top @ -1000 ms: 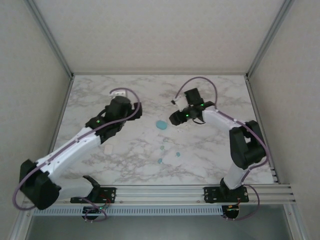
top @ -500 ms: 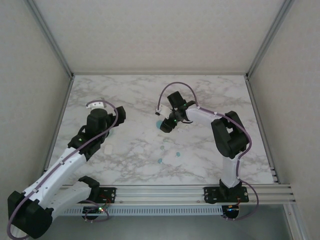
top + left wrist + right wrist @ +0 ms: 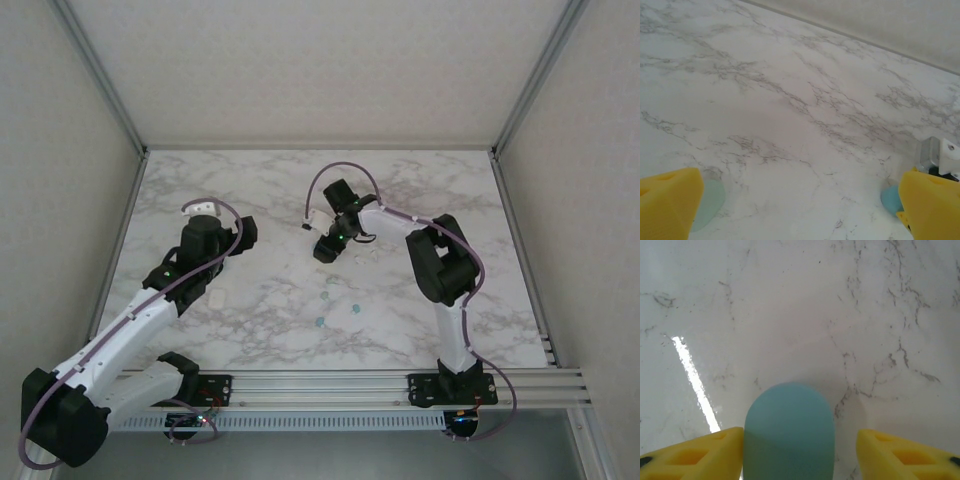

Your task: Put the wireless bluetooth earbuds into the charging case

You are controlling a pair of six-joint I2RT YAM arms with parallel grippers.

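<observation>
Swung leftward since a second ago, the right gripper (image 3: 800, 437) straddles the smooth, rounded teal case (image 3: 788, 420) on the glossy veined marble table (image 3: 790, 315), yellow jaws part-open with one finger clear of it, the left gripper (image 3: 802, 185) gaping wide and empty, while tiny teal pebble-like earbuds (image 3: 320, 322) lie loose nearer the bases.

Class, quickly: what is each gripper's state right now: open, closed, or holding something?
Left gripper: open, holding nothing.
Right gripper: open, with a finger on either side of the teal case and not closed on it.
</observation>
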